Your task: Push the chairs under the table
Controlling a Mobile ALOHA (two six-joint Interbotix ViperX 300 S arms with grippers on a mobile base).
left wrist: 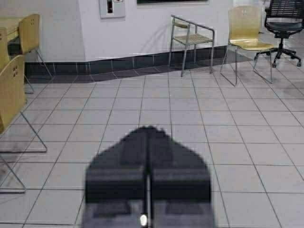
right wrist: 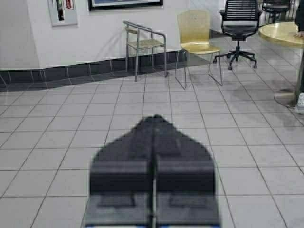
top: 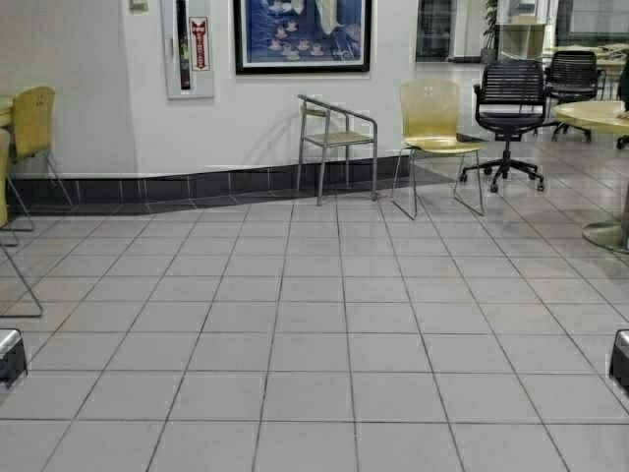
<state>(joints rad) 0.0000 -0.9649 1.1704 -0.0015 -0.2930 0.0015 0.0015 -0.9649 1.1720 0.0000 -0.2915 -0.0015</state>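
Tan-yellow plywood chairs stand at the far left: one by the wall (top: 31,122) and a nearer one cut off by the frame edge (top: 3,177). In the left wrist view they show by the wall (left wrist: 29,31) and nearer (left wrist: 12,89). A corner of the light-wood table (left wrist: 9,23) shows behind them. Another tan chair (top: 432,123) stands alone by the wall to the right. My left gripper (left wrist: 148,128) and right gripper (right wrist: 154,117) are both shut and empty, held level well above the floor, far from every chair.
A bare metal-frame chair (top: 336,138) stands against the white wall. A black mesh office chair (top: 511,103) and a round pedestal table (top: 595,116) are at the right. Open tiled floor (top: 314,334) lies ahead.
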